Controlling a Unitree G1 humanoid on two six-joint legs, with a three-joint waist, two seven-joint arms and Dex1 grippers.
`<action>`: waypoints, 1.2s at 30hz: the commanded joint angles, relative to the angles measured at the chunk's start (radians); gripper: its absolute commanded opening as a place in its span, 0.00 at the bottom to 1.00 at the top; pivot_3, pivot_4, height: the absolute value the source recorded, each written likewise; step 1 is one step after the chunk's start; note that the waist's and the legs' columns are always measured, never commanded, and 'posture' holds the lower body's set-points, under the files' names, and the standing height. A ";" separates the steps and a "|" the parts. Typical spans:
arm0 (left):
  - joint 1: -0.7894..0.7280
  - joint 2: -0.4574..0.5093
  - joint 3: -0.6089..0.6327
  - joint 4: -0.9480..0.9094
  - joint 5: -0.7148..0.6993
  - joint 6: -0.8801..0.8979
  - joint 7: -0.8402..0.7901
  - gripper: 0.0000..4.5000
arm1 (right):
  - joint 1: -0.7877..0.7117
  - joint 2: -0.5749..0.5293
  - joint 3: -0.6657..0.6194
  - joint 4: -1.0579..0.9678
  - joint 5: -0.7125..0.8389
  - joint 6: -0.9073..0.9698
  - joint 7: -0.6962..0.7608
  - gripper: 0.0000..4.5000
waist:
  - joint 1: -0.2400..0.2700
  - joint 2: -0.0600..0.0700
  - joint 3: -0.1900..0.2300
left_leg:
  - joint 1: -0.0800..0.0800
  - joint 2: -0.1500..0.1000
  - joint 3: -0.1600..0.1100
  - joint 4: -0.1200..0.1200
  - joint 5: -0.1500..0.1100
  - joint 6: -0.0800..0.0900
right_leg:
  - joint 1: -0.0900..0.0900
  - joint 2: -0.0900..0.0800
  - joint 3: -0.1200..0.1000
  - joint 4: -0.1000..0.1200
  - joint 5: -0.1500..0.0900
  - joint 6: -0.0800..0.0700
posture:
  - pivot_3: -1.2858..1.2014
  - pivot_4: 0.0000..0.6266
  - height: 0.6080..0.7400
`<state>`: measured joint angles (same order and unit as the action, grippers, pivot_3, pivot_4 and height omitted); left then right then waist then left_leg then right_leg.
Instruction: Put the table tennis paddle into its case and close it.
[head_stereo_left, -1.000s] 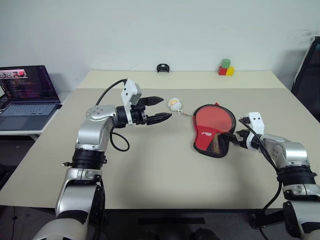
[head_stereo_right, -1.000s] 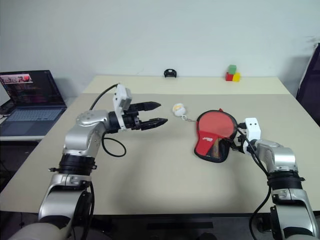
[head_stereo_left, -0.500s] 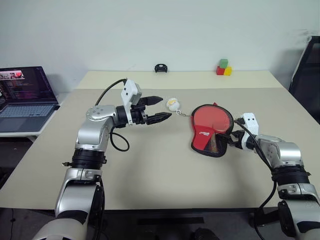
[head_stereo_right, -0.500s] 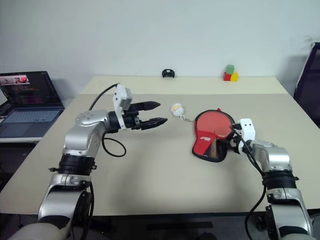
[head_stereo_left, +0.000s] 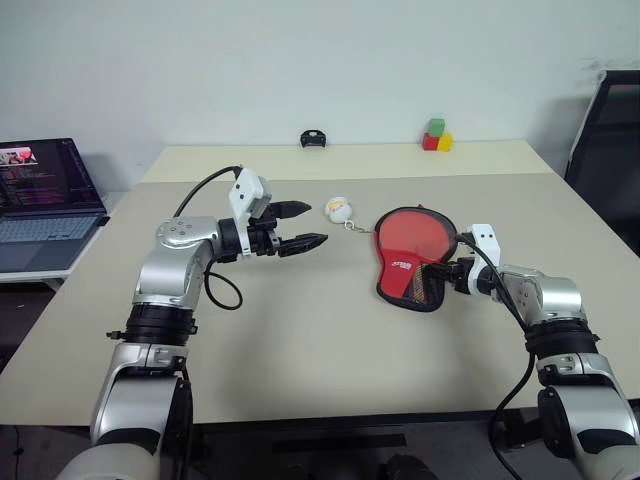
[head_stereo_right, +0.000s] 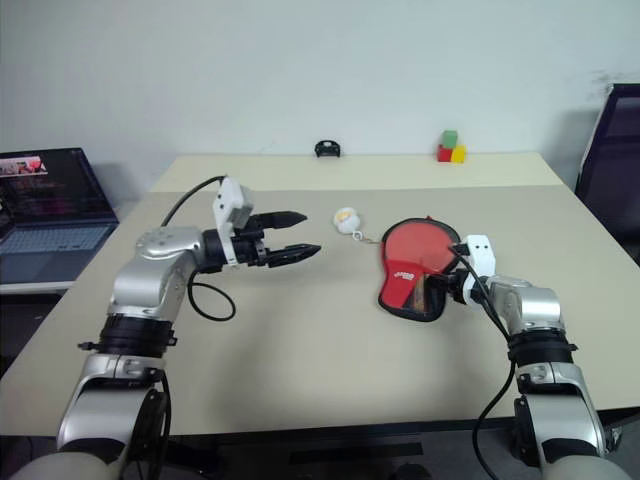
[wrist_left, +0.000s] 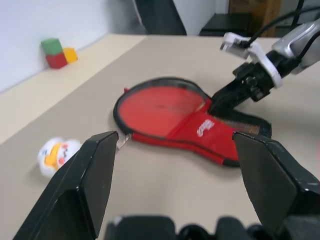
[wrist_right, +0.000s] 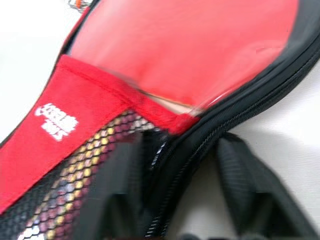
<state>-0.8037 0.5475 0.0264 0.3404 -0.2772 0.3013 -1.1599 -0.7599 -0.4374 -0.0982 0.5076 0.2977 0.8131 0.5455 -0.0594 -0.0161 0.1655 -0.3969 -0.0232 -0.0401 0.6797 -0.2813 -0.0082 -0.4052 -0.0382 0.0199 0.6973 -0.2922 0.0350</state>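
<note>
Paddle (head_stereo_left: 410, 232) blade inside open case (head_stereo_left: 402, 272); zip edge unclosed.

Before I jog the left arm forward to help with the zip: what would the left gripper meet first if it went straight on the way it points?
Probably the case with the table tennis paddle in it: it lies between the left gripper's open fingers. The gripper hangs above the table, so depth is uncertain.

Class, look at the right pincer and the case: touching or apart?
Touching. The right wrist view shows the right pincer straddling the zipped edge of the case, one finger pressing its mesh.
</note>
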 joint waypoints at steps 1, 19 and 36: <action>0.028 0.039 -0.001 -0.077 -0.027 0.018 -0.035 0.89 | 0.001 0.027 0.017 -0.021 0.007 0.023 0.010 0.20 | -0.002 0.000 0.000 | 0.000 0.000 0.000 0.000 0.000 0.000 | 0.000 0.000 0.000 0.000 0.000 0.000 | 0.52 0.24 1.00; 0.384 0.264 0.050 -0.422 -0.204 0.212 -0.169 0.89 | 0.085 0.127 0.092 -0.378 0.099 0.218 0.086 0.00 | -0.021 0.000 0.000 | -0.001 0.002 -0.002 -0.002 0.000 0.000 | -0.001 0.000 0.002 -0.001 0.000 -0.001 | 0.52 0.24 1.00; 0.613 0.326 0.045 -0.660 -0.288 0.267 -0.139 0.89 | 0.370 0.208 -0.055 -0.887 0.208 0.625 -0.149 0.00 | 0.022 0.001 0.000 | -0.003 0.001 -0.006 -0.003 0.000 0.000 | 0.000 -0.001 -0.002 -0.005 -0.001 -0.002 | 0.52 0.24 1.00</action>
<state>-0.1956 0.8565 0.0499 -0.2794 -0.5434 0.5655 -1.2981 -0.4058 -0.2315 -0.1344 -0.3201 0.4776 1.3935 0.4081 -0.0375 -0.0155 0.1657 -0.3997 -0.0222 -0.0461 0.6767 -0.2816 -0.0083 -0.4049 -0.0389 0.0180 0.6914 -0.2930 0.0332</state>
